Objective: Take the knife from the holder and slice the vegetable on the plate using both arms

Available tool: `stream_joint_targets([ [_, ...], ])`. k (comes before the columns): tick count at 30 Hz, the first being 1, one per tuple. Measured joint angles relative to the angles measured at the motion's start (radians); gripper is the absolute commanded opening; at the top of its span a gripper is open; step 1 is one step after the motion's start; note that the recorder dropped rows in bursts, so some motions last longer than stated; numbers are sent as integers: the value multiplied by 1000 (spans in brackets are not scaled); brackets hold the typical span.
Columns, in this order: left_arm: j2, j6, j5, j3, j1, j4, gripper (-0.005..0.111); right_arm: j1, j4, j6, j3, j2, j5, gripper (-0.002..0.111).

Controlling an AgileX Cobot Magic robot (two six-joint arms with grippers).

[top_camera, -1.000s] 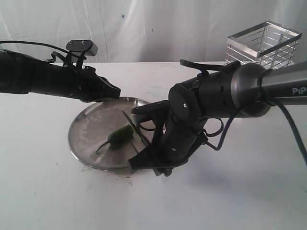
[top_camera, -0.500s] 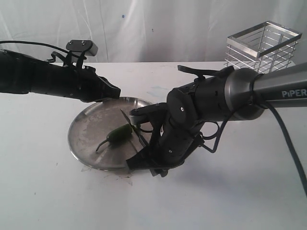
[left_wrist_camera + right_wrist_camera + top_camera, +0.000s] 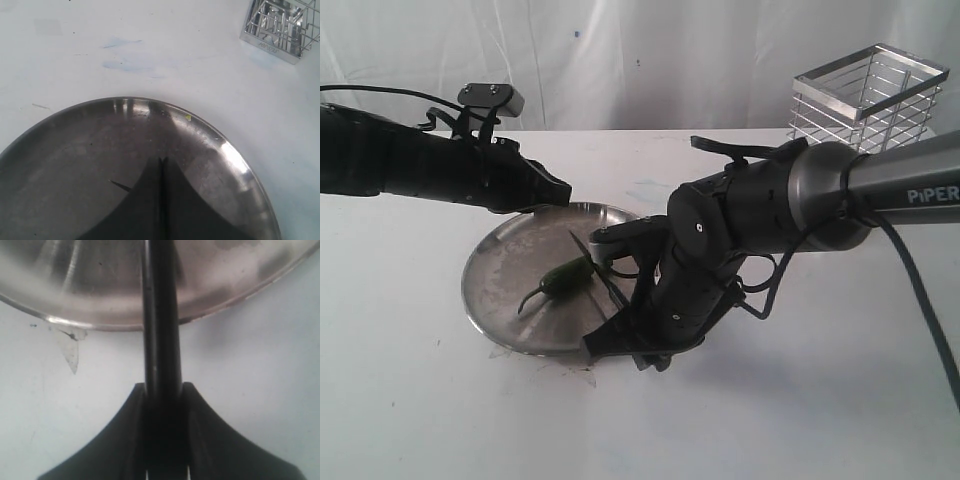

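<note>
The dull steel plate (image 3: 505,265) lies on the white table with the vegetable (image 3: 565,278), a small dark green pepper with a curved stem, on it. My right gripper (image 3: 618,335) hangs at the plate's near right rim, shut on the black handle of the knife (image 3: 584,250). The dark blade slants up over the plate and its edge meets the pepper's right end. In the right wrist view the handle (image 3: 161,315) runs from the gripper (image 3: 162,390) out over the plate (image 3: 90,285). My left gripper (image 3: 563,190) hovers shut and empty above the plate's far rim (image 3: 75,165), clear of the pepper. The left wrist view shows the knife tip (image 3: 120,185) beside that gripper (image 3: 162,161).
The chrome wire holder (image 3: 865,95) stands at the back right of the table, also seen in the left wrist view as the holder (image 3: 280,25). Faint blue smudges (image 3: 125,62) mark the tabletop behind the plate. A white curtain closes off the back.
The right arm has sunk slightly and swung the blade a little left. The pepper has been nudged left and turned. The left arm has not moved.
</note>
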Motion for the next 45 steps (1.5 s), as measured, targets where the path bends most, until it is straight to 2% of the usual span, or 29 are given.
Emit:
stream_joint_targets([
  [20, 1, 2, 2, 0, 0, 0, 0, 0, 15, -28, 0, 26, 2, 0],
  [45, 93, 2, 23, 0, 0, -4, 0, 0, 19, -30, 0, 26, 0, 0],
])
